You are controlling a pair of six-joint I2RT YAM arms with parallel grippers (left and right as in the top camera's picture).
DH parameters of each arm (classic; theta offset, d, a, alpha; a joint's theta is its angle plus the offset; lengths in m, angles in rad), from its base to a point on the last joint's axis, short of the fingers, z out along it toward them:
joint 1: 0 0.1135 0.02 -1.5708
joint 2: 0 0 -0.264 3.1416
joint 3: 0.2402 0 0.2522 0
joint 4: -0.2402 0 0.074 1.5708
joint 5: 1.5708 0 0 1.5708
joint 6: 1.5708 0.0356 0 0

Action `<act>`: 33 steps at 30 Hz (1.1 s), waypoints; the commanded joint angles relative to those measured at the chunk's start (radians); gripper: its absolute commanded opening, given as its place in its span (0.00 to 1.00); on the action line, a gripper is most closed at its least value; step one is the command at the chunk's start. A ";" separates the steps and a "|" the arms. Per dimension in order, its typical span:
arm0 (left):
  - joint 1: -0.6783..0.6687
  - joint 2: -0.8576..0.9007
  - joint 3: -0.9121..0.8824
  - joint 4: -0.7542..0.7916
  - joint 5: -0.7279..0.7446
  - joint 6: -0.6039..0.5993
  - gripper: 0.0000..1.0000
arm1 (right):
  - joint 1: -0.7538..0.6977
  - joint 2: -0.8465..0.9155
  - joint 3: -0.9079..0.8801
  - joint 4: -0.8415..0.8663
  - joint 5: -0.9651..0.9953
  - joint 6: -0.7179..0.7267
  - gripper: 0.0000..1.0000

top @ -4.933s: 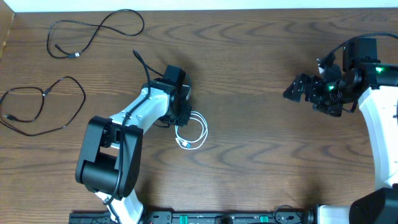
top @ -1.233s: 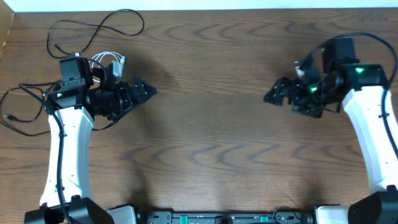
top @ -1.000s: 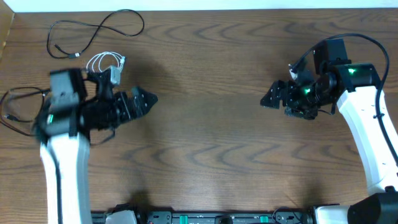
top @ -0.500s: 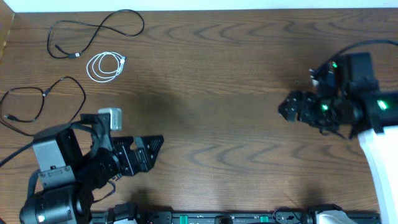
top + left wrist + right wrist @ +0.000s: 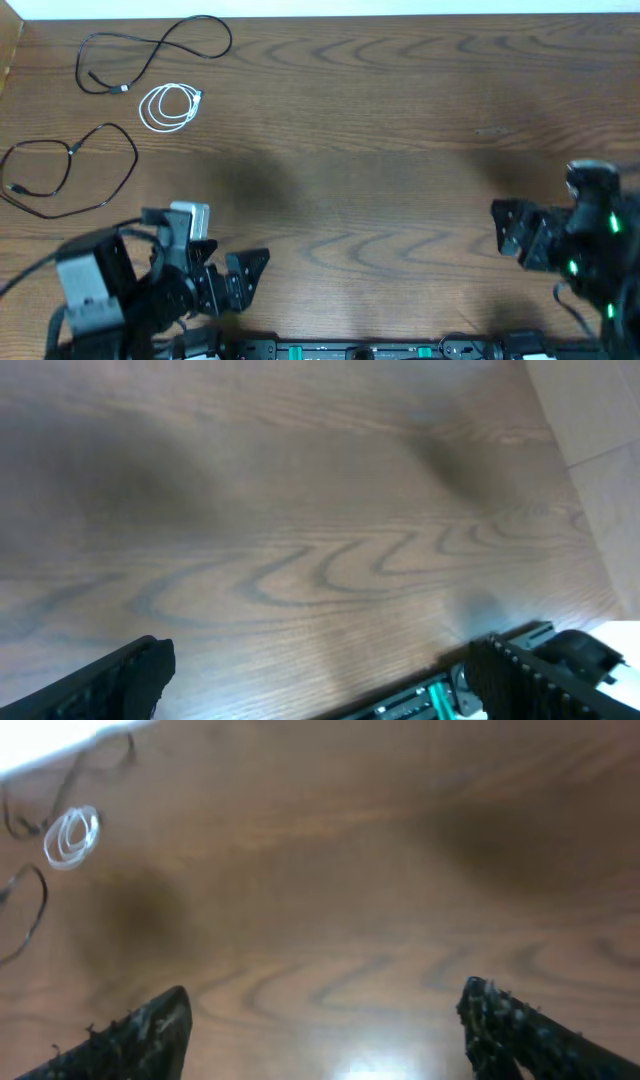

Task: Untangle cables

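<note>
The white cable lies at the counter's far left. The left gripper is nearer. Both jaws are spread, holding nothing.

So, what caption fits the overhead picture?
Upper thin black cable, lower thin black cable and coiled white cable lie apart.

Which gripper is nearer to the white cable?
Left. In the overhead view the left gripper is below the white cable and slightly to its right; the right gripper is far off to the right.
</note>
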 commanded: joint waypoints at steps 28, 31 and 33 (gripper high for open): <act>0.003 -0.100 0.003 0.084 -0.012 0.032 0.98 | 0.003 -0.169 -0.305 0.322 0.112 -0.005 0.99; 0.003 -0.100 0.003 0.084 -0.012 0.032 0.98 | 0.003 -0.169 -0.305 0.290 0.112 -0.005 0.99; 0.003 -0.100 0.003 0.084 -0.012 0.032 0.98 | 0.003 -0.169 -0.305 0.255 0.112 -0.005 0.99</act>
